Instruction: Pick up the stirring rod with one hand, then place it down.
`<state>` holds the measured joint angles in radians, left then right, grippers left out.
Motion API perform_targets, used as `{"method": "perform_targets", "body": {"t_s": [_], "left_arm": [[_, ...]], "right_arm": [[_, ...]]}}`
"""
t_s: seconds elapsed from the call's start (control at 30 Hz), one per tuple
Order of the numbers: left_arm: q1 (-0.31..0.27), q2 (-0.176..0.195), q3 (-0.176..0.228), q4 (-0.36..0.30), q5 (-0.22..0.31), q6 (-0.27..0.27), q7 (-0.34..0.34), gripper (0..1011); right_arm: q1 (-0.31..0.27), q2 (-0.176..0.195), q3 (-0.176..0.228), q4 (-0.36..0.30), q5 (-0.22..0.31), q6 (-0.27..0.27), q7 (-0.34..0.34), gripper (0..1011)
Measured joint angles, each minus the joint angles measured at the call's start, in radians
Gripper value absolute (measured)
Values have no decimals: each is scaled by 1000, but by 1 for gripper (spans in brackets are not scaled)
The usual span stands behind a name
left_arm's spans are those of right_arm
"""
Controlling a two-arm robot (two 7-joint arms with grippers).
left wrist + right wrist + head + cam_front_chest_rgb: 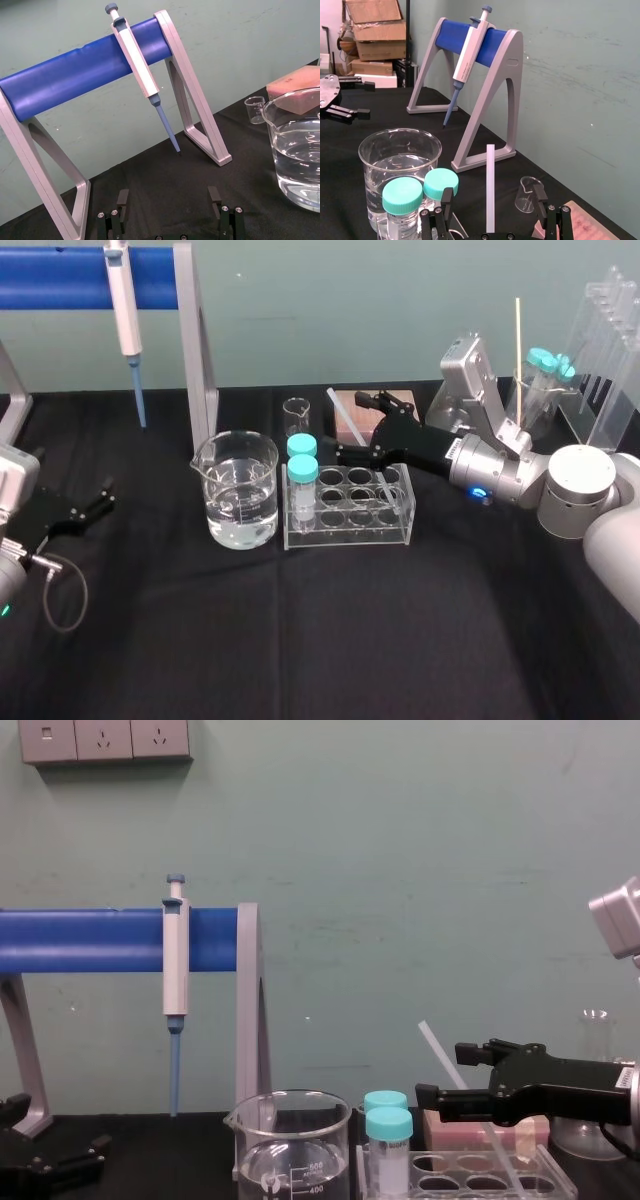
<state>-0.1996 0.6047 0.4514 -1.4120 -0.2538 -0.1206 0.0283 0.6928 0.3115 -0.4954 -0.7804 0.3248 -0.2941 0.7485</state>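
Stirring rod [490, 185] leans tilted, lower end in tube rack [345, 530], upper part btwn right gripper [352, 425] fingers [445, 200], mid-gap, not touched; fingers spread wide, holding nothing. Left gripper [98, 498] parked far left, fingers apart, empty.

Head view steeply downward, chest view low and level, wrist views close, all sharing beaker [240, 490]
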Motion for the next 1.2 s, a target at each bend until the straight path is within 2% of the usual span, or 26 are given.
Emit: {"method": "perform_targets", "body": {"t_s": [0.1, 0.33, 0.43, 0.47, 0.57, 0.67, 0.73, 0.77, 0.87, 1.0, 1.13, 1.2], "left_arm": [[0, 0, 0, 0, 0, 0, 0, 1000], [0, 0, 0, 0, 0, 0, 0, 1000], [0, 0, 0, 0, 0, 0, 0, 1000], [0, 0, 0, 0, 0, 0, 0, 1000], [0, 0, 0, 0, 0, 0, 0, 1000], [0, 0, 0, 0, 0, 0, 0, 1000], [0, 0, 0, 0, 0, 0, 0, 1000], [0, 0, 0, 0, 0, 0, 0, 1000], [0, 0, 0, 0, 0, 0, 0, 1000], [0, 0, 0, 0, 0, 0, 0, 1000], [0, 0, 0, 0, 0, 0, 0, 1000], [0, 0, 0, 0, 0, 0, 0, 1000]], "right_arm": [[0, 0, 0, 0, 0, 0, 0, 997], [-1, 1, 0, -2, 1, -1, -1, 853], [-1, 1, 0, -2, 1, -1, -1, 743], [-1, 1, 0, -2, 1, -1, -1, 743], [-2, 1, 0, -2, 1, -1, -1, 651], [-2, 2, 0, -2, 1, -1, -1, 526], [-2, 2, 0, -3, 1, -1, -1, 484], [-2, 2, 0, -3, 1, -1, -1, 422], [-2, 1, 0, -3, 1, -1, -1, 362], [-2, 2, 0, -3, 1, -1, -1, 199], [-2, 2, 0, -3, 1, -1, -1, 91], [-2, 1, 0, -3, 1, -2, -1, 68]]}}
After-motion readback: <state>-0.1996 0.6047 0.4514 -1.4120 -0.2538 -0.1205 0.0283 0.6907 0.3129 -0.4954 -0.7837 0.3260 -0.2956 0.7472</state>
